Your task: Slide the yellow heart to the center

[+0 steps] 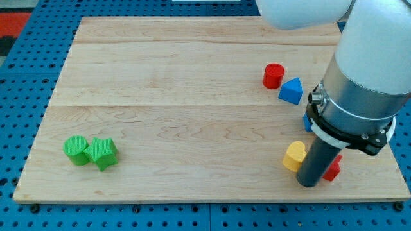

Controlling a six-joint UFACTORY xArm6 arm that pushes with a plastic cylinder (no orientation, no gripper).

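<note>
No brand, label or writing is legible on the pale, grained wooden board (192, 96). My tip (309, 184), a bare dark rod with nothing to grasp, stands just right of the ridged yellow heart (295, 155) at the view's lower right, a red block (332, 169) partly hidden behind it. A red cylinder (273, 76) and blue triangular block (291, 90) lie above; a green cylinder (77, 150) touches a green star-like block (102, 153) at lower left.

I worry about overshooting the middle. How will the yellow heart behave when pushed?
The yellow heart looks small, rigid and flat-based, so it should slide on the smooth board, not roll. Its lobed outline may make it turn off-line. My tip sits just to its right, a red block beyond.
</note>
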